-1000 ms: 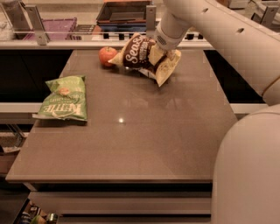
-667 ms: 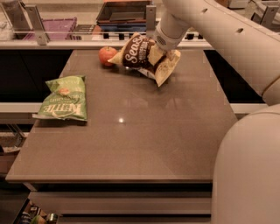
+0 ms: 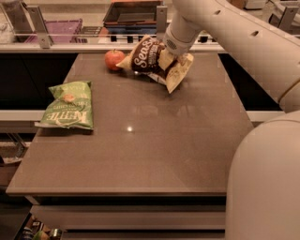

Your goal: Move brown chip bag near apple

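Note:
The brown chip bag (image 3: 149, 57) is at the far middle of the table, tilted, with its dark middle raised and its lower cream end (image 3: 176, 77) touching the tabletop. My gripper (image 3: 168, 55) comes down from the upper right and is opening at the bag's right part; the fingers are mostly hidden by the bag. The small red-orange apple (image 3: 114, 59) stands on the table just left of the bag, almost touching the bag's left cream end.
A green chip bag (image 3: 68, 106) lies flat near the table's left edge. A rail (image 3: 84, 47) with a dark tray (image 3: 133, 14) and a purple bin (image 3: 58, 29) runs behind the table (image 3: 150, 150). My arm's body (image 3: 267, 178) fills the right foreground.

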### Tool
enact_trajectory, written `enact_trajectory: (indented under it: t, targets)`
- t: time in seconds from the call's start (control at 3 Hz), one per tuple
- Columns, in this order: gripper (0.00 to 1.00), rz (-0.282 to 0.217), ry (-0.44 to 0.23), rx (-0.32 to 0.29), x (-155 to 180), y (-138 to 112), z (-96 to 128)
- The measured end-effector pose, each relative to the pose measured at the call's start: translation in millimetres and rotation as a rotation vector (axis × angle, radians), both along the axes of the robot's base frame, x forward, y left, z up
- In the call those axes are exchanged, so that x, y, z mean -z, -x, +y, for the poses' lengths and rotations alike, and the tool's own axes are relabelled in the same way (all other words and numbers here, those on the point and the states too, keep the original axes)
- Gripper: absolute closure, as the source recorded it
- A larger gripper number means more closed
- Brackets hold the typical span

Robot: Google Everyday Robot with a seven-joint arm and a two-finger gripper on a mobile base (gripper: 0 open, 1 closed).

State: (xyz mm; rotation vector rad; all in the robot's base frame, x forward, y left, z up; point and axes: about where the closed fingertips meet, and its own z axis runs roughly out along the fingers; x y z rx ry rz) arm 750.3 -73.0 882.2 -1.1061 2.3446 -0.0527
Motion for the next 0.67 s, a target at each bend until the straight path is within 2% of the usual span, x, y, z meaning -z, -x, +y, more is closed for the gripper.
enact_trajectory:
  t: [0.33,0.67]
  targets:
    - [0.12,0.004,0.001,-0.002,2.5,-0.2,1.0]
    - [0.0,0.007,0.002,-0.003,4.7,-0.3,1.9]
